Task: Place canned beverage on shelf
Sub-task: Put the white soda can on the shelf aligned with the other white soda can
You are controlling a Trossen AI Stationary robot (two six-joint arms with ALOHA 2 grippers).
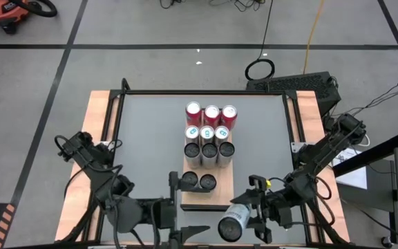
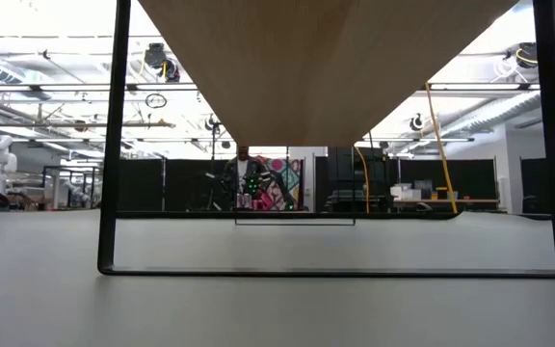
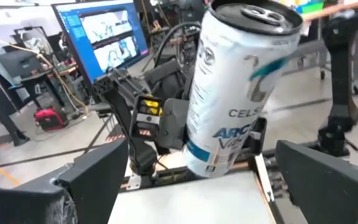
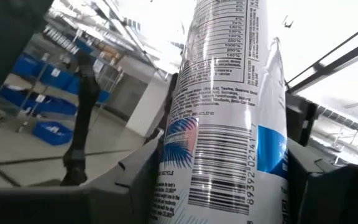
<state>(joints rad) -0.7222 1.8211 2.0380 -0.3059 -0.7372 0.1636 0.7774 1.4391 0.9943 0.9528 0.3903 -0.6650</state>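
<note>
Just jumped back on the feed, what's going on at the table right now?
The right hand is gripping a white can, tilted, near the table's front edge beside the shelf. The shelf already carries three red cans, six white cans in front of them and two more. The left hand waits open nearby.

- High view: overhead, straight down on the grey rectangular tabletop [image 1: 150,138].
- Low view: table height, level, facing the room.
- Wrist views: both close on the white-and-blue aluminium can [image 3: 235,93], from opposite sides.
</note>
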